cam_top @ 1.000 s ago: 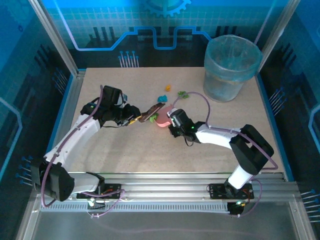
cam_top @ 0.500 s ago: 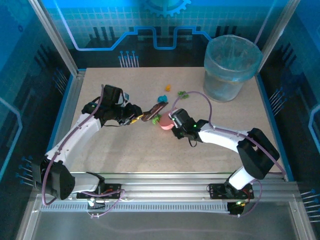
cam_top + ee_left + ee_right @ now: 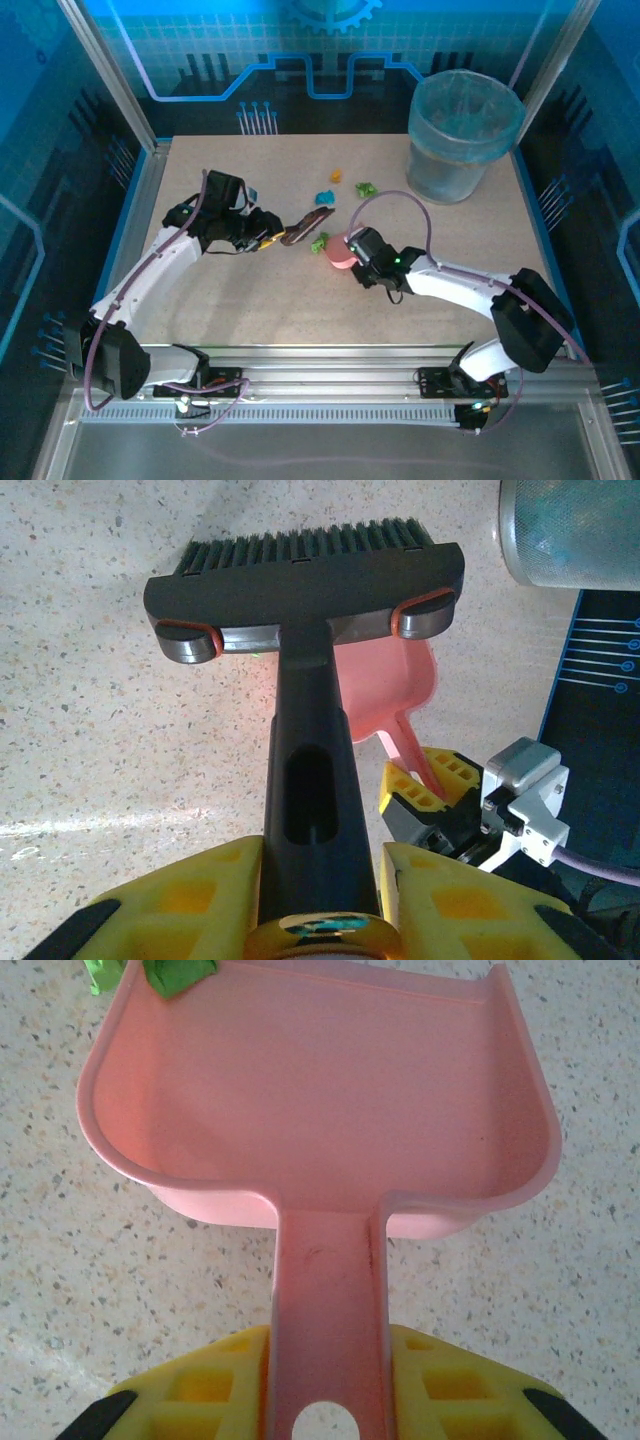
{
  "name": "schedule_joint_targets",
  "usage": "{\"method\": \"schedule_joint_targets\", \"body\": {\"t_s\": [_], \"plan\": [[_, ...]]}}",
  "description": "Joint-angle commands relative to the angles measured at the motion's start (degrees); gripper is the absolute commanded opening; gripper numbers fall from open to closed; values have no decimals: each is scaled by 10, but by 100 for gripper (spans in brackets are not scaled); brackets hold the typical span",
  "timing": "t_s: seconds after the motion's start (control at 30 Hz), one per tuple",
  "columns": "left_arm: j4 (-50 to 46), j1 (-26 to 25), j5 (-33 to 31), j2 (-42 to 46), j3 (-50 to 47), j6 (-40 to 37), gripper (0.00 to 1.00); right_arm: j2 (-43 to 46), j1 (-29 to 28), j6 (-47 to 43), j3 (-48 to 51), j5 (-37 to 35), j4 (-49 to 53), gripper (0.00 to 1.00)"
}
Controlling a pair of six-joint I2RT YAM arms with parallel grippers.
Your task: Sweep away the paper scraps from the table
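Note:
On the table [image 3: 250,300] my left gripper [image 3: 264,240] is shut on the handle of a dark brush [image 3: 305,226], whose bristle head [image 3: 305,590] is held above the board. My right gripper [image 3: 358,254] is shut on the handle of the pink dustpan [image 3: 338,250], which lies flat with its mouth toward the brush. A green paper scrap [image 3: 319,241] lies between brush and pan, right at the pan's lip [image 3: 180,972]. Further back lie a blue scrap [image 3: 325,197], an orange one [image 3: 336,175] and a green one [image 3: 366,188]. The pan's inside [image 3: 320,1080] holds nothing.
A translucent blue bin [image 3: 462,135] stands at the table's back right corner. A metal frame [image 3: 140,215] edges the board. The right arm's cable [image 3: 400,200] loops over the board behind the dustpan.
My right gripper has drawn the dustpan a little to the right and nearer, away from the brush, so the green scrap now shows between them. The left arm and brush have barely moved.

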State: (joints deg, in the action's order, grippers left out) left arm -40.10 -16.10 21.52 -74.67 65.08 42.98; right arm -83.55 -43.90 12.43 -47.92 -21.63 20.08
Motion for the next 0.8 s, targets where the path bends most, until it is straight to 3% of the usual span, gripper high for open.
{"method": "schedule_joint_targets", "body": {"t_s": [0.0, 0.1, 0.27, 0.37, 0.53, 0.77], "plan": [[-14, 5, 16, 16, 11, -24, 5, 20, -11, 18, 11, -5, 43, 0], [-24, 6, 8, 25, 10, -32, 5, 41, -10, 25, 14, 2, 33, 0], [-28, 13, 1, 38, 7, -33, 5, 97, 8, 49, 22, 104, -19, 0], [-29, 21, -8, 47, 8, -33, 5, 93, 11, 55, -3, 123, -17, 0], [-34, 36, -20, 61, 7, -35, 5, 84, 25, 62, -21, 128, 12, 0], [-47, 58, -31, 81, 5, -47, 5, 71, 21, 37, -29, 56, 41, 0]]}}
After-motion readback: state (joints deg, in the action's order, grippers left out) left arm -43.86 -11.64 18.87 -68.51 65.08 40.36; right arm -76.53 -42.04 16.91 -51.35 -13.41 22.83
